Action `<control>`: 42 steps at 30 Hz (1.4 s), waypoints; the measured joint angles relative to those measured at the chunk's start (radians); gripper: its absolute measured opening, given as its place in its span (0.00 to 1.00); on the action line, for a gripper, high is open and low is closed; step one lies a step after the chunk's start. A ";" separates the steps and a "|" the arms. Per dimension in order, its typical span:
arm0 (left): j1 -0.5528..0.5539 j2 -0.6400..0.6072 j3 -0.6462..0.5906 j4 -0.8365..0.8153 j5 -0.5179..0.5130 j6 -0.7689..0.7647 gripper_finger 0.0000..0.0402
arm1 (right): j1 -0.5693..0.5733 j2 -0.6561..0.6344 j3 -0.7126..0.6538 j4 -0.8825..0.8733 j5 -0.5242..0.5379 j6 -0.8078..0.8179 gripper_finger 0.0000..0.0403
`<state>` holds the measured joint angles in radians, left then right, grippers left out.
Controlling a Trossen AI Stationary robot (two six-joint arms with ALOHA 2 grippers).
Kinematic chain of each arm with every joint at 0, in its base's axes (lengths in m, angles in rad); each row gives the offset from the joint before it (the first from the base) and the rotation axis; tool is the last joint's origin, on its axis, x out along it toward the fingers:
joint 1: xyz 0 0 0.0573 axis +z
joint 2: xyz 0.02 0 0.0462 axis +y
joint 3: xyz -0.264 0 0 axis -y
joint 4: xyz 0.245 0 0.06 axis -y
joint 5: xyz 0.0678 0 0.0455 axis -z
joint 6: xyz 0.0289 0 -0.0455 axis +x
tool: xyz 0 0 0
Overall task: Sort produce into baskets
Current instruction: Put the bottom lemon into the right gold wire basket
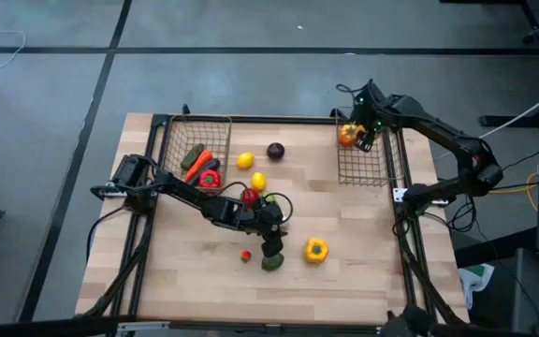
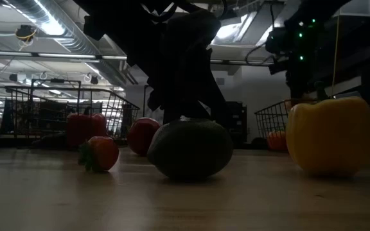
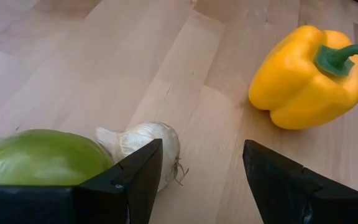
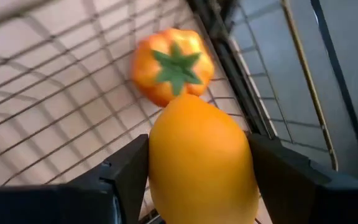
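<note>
Right gripper (image 4: 197, 180) holds an orange fruit (image 4: 201, 162) over right basket (image 1: 363, 161).

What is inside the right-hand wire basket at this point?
An orange tomato lies on the mesh floor of the right basket. The right gripper, above it, is shut on an orange-yellow fruit that hides part of the floor; nothing else shows.

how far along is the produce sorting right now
Partly done. The left basket holds a carrot and some other pieces; an orange tomato lies in the right basket. The right gripper holds a lemon over it. The yellow pepper and several others wait on the table.
</note>
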<state>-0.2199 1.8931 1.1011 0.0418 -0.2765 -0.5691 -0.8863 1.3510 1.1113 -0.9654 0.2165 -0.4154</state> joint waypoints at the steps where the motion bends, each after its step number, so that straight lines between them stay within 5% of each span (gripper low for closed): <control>1: 0.000 0.000 0.000 0.000 -0.004 0.000 0.55 | -0.017 0.000 -0.012 0.017 0.000 0.010 0.62; 20: 0.000 0.000 0.000 0.000 -0.023 0.000 0.55 | -0.129 0.001 -0.256 0.389 0.008 0.018 0.62; 42: 0.000 0.000 0.000 0.000 -0.023 0.000 0.55 | -0.129 0.055 -0.268 0.393 0.035 0.023 0.62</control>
<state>-0.2199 1.8931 1.1011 0.0418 -0.2996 -0.5688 -1.0149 1.4063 0.8436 -0.5720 0.2519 -0.3923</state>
